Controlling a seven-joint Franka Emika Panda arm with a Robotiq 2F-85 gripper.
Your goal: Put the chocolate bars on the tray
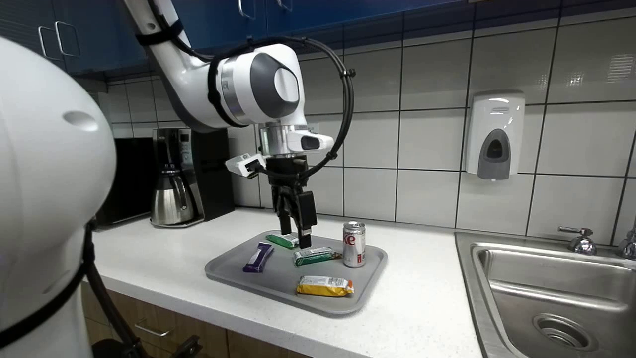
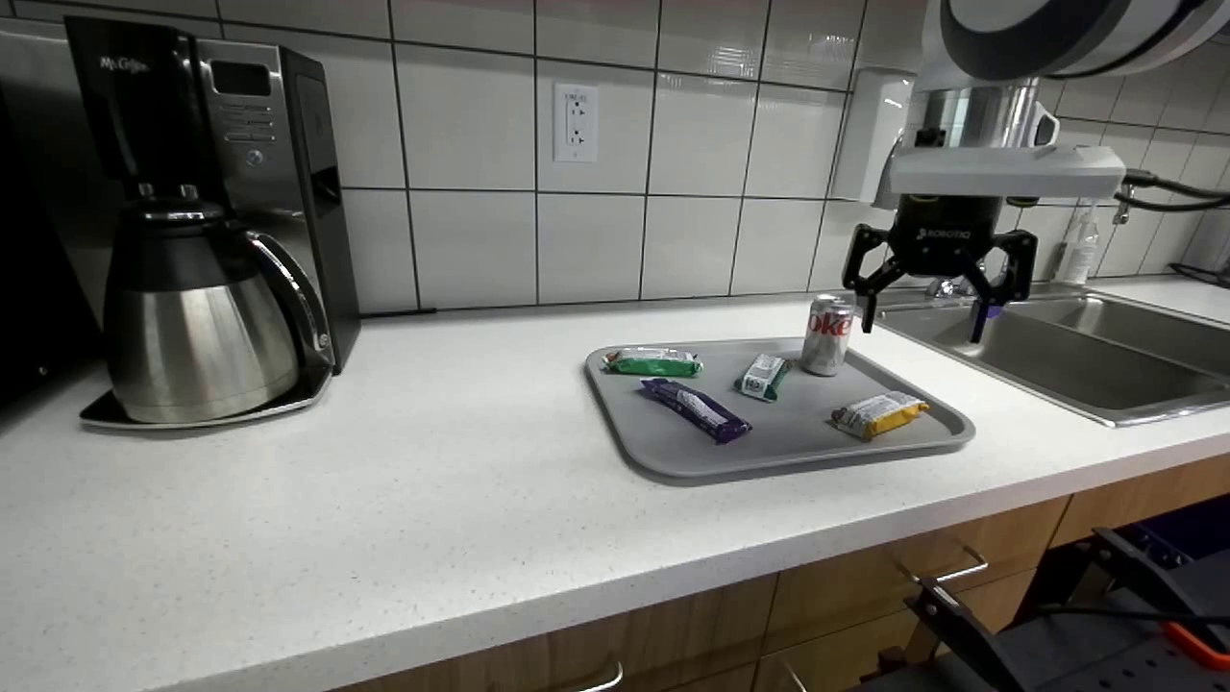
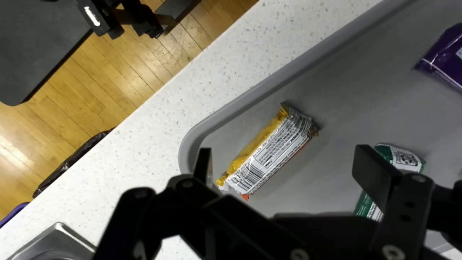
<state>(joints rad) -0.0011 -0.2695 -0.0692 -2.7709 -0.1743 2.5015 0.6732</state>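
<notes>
Black two-finger hand (image 2: 922,328) spread wide, hanging above grey rectangular low-rimmed tray (image 2: 788,432). On tray, all wrapped: dark purple chocolate bar (image 2: 697,409), yellow-and-white chocolate bar (image 2: 879,415), green-and-white chocolate bar (image 2: 653,362), second green-and-white chocolate bar (image 2: 764,376) near upright silver drink can (image 2: 826,338). Tray on white speckled table (image 2: 384,461).

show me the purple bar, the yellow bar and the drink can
purple bar (image 2: 696,410), in an exterior view: middle of its wrapper
yellow bar (image 3: 272,154), in the wrist view: its pale printed face
drink can (image 1: 354,244), in an exterior view: middle of its side
</notes>
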